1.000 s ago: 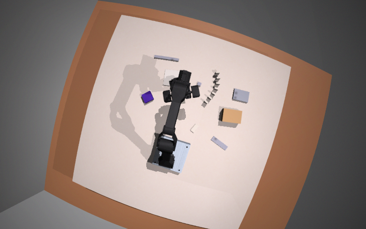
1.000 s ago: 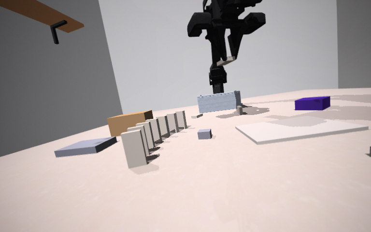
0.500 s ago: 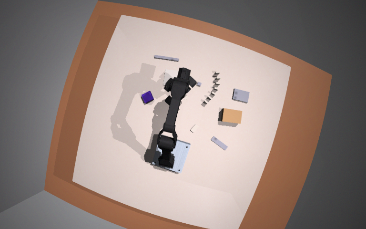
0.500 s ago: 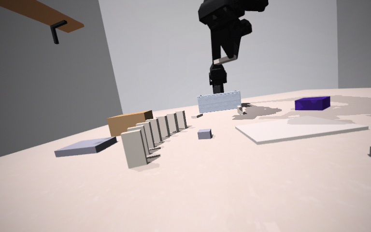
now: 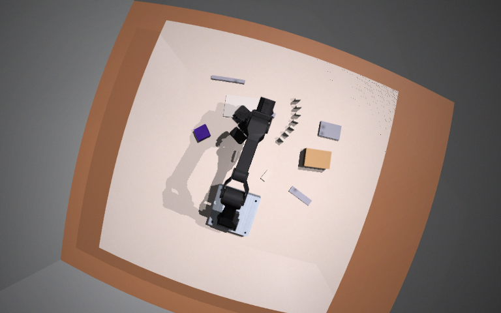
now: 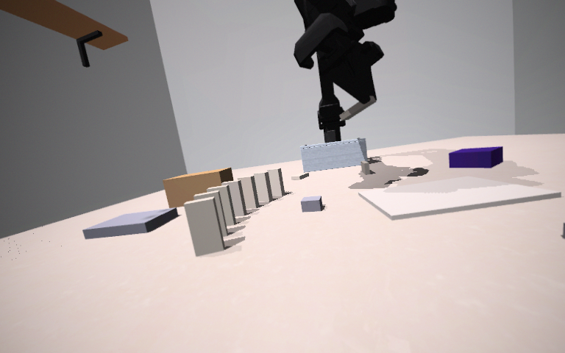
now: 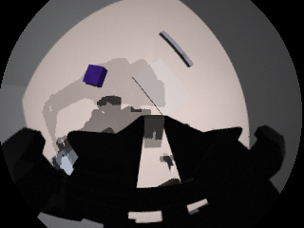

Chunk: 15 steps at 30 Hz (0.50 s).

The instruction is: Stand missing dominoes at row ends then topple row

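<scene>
My gripper [image 6: 370,100] [image 7: 154,118] is shut on a grey domino [image 6: 356,109] [image 7: 153,134], held tilted high above the table. In the overhead view the arm hides the fingertips. A curved row of several standing dominoes [image 5: 295,108] [image 6: 204,226] is untouched by the gripper, off to the side of the arm. One pale loose domino [image 5: 265,176] [image 6: 299,177] lies flat between the row and the robot base. Another small grey piece [image 5: 234,156] [image 6: 365,168], apparently a domino, is in the arm's shadow left of the arm; its exact pose is unclear.
An orange box [image 5: 318,158] [image 6: 189,187] and lavender slab [image 5: 330,130] [image 6: 124,222] stand beyond the row. A small lavender block [image 6: 311,204], white plate [image 5: 234,103] [image 6: 416,204], purple block [image 5: 201,132] [image 6: 469,159] [image 7: 95,75] and two lavender bars [image 5: 227,79] [image 5: 299,195] are around.
</scene>
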Tool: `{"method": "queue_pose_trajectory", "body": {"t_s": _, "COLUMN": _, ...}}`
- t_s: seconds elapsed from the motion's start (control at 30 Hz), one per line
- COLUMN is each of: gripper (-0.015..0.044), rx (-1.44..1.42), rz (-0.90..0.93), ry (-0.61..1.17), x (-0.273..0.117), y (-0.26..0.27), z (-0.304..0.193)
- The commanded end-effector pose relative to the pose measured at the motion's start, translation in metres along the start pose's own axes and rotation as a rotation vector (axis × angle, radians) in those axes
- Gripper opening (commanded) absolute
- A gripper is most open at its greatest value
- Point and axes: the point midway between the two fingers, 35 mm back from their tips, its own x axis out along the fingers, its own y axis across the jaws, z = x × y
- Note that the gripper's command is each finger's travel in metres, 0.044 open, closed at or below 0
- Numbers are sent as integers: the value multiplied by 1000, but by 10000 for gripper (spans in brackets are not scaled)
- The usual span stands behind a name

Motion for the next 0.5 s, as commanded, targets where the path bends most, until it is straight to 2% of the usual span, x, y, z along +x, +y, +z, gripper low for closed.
{"method": "queue_pose_trajectory", "body": {"t_s": 0.0, "gripper": 107, "rx": 10, "rz": 18, "ry": -82, "x": 8, "y": -1, "z": -2}}
{"method": "queue_pose_trajectory", "body": {"t_s": 0.47, "gripper": 107, "rx": 32, "rz": 35, "ry": -439, "x": 18, "y": -11, "z": -7}}
